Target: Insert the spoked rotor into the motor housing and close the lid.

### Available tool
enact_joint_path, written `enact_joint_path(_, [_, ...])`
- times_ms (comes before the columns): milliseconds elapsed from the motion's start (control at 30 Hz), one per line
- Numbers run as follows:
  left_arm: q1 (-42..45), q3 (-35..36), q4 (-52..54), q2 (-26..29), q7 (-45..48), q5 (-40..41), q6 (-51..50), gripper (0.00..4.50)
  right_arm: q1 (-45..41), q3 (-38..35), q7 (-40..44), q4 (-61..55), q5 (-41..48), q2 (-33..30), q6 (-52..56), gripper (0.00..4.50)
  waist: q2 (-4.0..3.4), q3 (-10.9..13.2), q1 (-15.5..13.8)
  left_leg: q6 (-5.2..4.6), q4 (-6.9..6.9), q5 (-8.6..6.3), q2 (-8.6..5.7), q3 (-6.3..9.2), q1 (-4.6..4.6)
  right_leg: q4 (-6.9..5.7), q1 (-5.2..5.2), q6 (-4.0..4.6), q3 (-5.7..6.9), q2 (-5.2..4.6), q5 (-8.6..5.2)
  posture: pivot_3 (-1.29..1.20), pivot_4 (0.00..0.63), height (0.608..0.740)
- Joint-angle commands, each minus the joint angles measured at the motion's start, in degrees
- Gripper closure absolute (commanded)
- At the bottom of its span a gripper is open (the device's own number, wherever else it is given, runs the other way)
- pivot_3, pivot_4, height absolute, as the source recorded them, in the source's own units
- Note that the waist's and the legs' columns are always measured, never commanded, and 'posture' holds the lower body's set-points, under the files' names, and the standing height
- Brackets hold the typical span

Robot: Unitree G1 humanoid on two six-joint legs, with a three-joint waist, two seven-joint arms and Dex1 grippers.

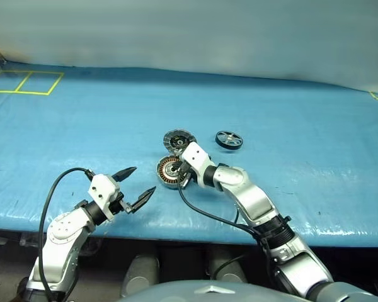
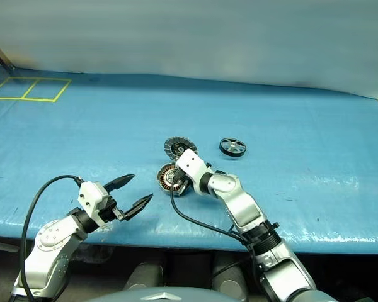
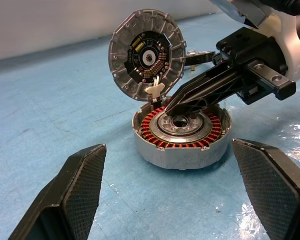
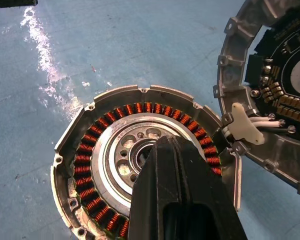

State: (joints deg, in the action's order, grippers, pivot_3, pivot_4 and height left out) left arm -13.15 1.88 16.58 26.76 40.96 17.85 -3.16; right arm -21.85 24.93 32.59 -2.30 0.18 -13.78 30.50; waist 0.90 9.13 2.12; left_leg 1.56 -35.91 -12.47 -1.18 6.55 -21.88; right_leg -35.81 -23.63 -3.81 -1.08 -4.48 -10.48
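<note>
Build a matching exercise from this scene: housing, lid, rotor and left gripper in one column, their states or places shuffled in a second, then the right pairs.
Things:
1. motor housing
2. lid
3. spoked rotor
4. left gripper

States:
A. lies alone on the blue table, apart from the rest
B. open and holding nothing
C. tilted up, its dark inner face showing
D. open-topped, with the shut right gripper pointing into its centre

Pairs: 1-D, 2-C, 3-A, 4-B
</note>
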Motion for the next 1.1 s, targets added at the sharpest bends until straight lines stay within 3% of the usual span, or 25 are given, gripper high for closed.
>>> enact_joint_path(33, [0.3, 0.4, 0.8, 0.0, -0.1, -0.1, 1.1, 0.12, 2.3, 2.5, 1.0, 0.9, -2.3, -2.3, 2.5, 4.47, 0.01, 0.0, 0.0, 0.01, 0.0, -0.01, 0.0, 0.0, -0.01, 0.01, -0.02, 0.0, 0.01, 0.0, 0.0, 0.0, 0.15, 0.74])
enact_joint_path(367, [0.9, 0.3, 0.6, -0.1, -0.2, -0.2, 1.4, 0.12, 2.5, 1.5, -0.4, 0.4, -2.0, -1.4, 3.1, 4.47, 0.0, 0.0, 0.0, 0.08, 0.02, -0.06, 0.0, 0.01, -0.08, 0.07, -0.06, -0.01, 0.04, -0.03, -0.04, 0.0, 0.15, 0.74])
enact_joint_path(633, [1.0, 0.3, 0.6, 0.0, 0.0, 0.0, 1.2, 0.12, 3.0, -5.1, 3.0, -10.4, 6.2, -1.4, 5.8, 4.47, -0.01, 0.1, 0.0, 0.07, 0.02, -0.06, 0.01, 0.05, -0.46, 0.08, -0.39, 0.0, 0.09, -0.02, -0.05, 0.0, 0.15, 0.74])
enact_joint_path(700, [1.2, 0.2, 0.4, -0.1, 0.1, 0.0, 1.3, 0.12, 3.2, -5.6, 3.8, -12.8, 6.7, -3.1, 6.2, 4.47, -0.01, 0.2, 0.0, 0.01, -0.02, -0.01, 0.0, 0.04, -0.91, 0.03, -0.83, -0.02, 0.09, 0.0, -0.03, 0.0, 0.15, 0.74])
enact_joint_path(1000, [3.2, -0.4, -0.3, -0.3, 0.8, 0.0, 2.0, 0.12, 2.0, -8.6, 3.8, -18.8, 1.9, -15.8, 6.5, 4.47, 0.03, 0.4, -0.2, 0.01, -0.02, -0.01, 0.0, 0.02, -0.99, 0.04, -0.87, -0.02, 0.12, 0.0, -0.04, 0.0, 0.15, 0.74])
enact_joint_path(1100, [3.7, -0.8, -0.5, -0.4, 0.7, -0.1, 2.1, 0.12, 0.2, -5.6, 3.7, -17.3, -4.9, -22.6, 6.2, 3.87, 0.06, 0.4, -0.3, 0.01, -0.05, -0.01, 0.0, -0.02, -0.99, 0.05, -0.86, -0.02, 0.12, -0.03, -0.03, 0.0, 0.15, 0.74])
